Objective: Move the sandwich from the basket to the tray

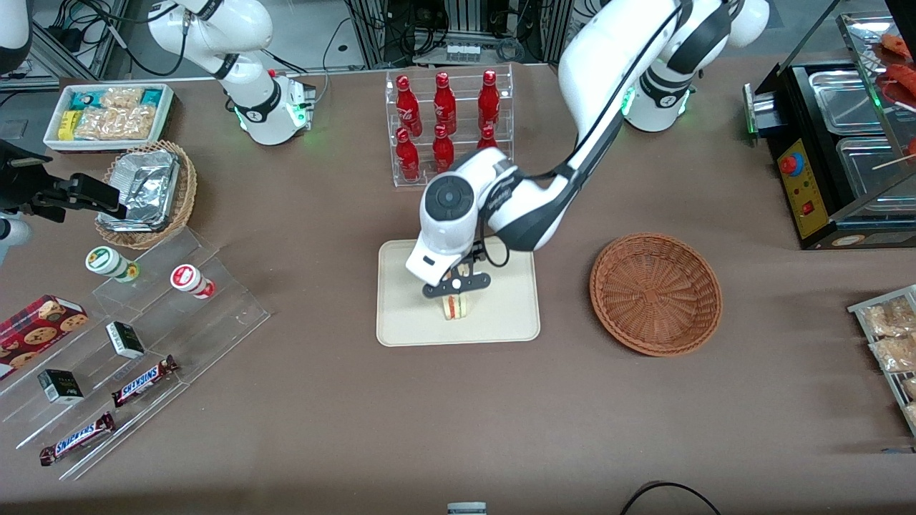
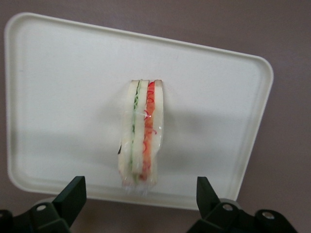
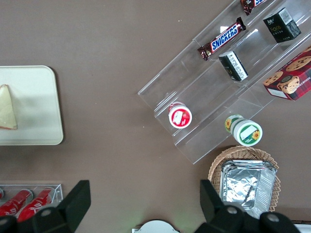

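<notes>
The sandwich [image 1: 454, 306] stands on edge on the cream tray [image 1: 501, 315], around the tray's middle, with its red and green filling lines showing [image 2: 141, 133]. My left gripper [image 1: 456, 286] hangs just above it, open, its black fingertips [image 2: 75, 188] spread wide to either side and touching nothing. From the left wrist, the gripper [image 2: 139, 188] looks straight down on the tray [image 2: 63, 97]. The reddish-brown wicker basket [image 1: 655, 293] sits empty beside the tray, toward the working arm's end of the table. The right wrist view catches the sandwich [image 3: 7, 109] and a tray corner [image 3: 36, 97].
A clear rack of red bottles [image 1: 447, 118] stands farther from the front camera than the tray. Toward the parked arm's end are a tan basket with foil [image 1: 147, 189], a white snack bin [image 1: 107, 114] and acrylic steps with Snickers bars [image 1: 143, 379]. A black food warmer [image 1: 837, 143] stands at the working arm's end.
</notes>
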Tool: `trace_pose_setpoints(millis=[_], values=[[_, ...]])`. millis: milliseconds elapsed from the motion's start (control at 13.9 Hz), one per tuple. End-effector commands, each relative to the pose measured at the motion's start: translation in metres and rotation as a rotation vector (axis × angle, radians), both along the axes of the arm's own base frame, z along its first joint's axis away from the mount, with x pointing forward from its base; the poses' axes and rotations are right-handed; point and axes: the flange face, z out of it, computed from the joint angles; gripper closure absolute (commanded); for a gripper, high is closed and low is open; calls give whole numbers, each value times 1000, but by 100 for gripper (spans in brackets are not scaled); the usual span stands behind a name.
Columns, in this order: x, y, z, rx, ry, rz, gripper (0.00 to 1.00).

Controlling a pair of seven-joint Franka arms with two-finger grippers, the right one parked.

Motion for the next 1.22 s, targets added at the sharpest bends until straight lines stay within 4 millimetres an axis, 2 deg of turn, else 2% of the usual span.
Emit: trace_pose_setpoints(millis=[0, 288, 504, 576, 719, 1151], values=[[-7, 11, 56, 10, -41, 19, 0], [0, 33, 88, 40, -79, 33, 0], [16, 55, 85, 78, -81, 52, 0], [18, 64, 90, 97, -76, 55, 0], [35, 101, 95, 110, -55, 15, 0], [47, 215, 102, 145, -5, -143, 0]])
